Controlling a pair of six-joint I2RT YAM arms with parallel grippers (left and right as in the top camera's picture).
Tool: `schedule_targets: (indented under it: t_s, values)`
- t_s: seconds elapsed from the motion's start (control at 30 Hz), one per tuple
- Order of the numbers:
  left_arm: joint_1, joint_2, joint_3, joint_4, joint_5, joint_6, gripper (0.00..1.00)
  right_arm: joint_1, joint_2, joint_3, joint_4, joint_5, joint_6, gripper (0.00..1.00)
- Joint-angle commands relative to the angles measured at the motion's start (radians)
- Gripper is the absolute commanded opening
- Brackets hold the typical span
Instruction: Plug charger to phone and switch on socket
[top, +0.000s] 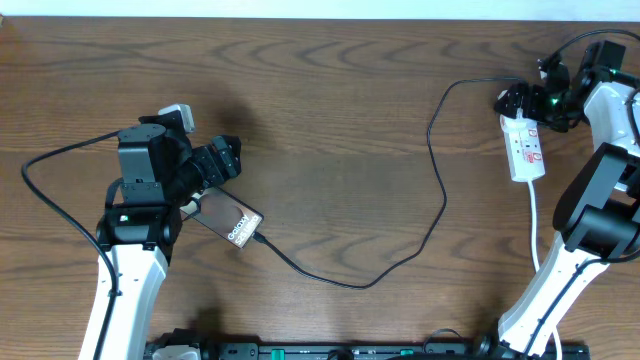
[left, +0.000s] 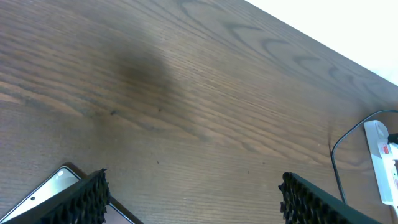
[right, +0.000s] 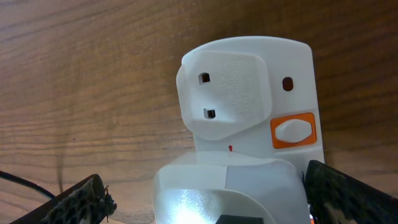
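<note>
My left gripper (left: 199, 204) gapes wide, its ribbed black pads empty above the grainy wood table (top: 330, 100). The flat bronze phone (top: 232, 222) lies at 8 o'clock, with the thin charger (top: 440, 190) reaching its end. At 2 o'clock my right gripper (right: 217, 199), open, straddles the glossy white socket (right: 249, 93).

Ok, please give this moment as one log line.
left hand: open, by phone | charger: tip at phone edge | right hand: open, around socket end
</note>
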Motion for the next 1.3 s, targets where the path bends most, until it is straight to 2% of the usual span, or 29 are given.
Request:
schedule_targets:
  t_s: [0.0,0.4,1.27]
  values:
    - [-0.003,0.003,0.016,-0.004,-0.014,0.013,0.86,0.006,0.012,0.018,-0.025,0.010,0.009,0.99]
    - [-0.003,0.011,0.014,-0.014,-0.014,0.013,0.86,0.006,0.012,0.080,-0.124,0.056,0.001,0.99]
    - [-0.003,0.037,0.014,-0.014,-0.014,0.013,0.86,0.039,0.013,0.066,-0.182,0.050,0.022,0.98]
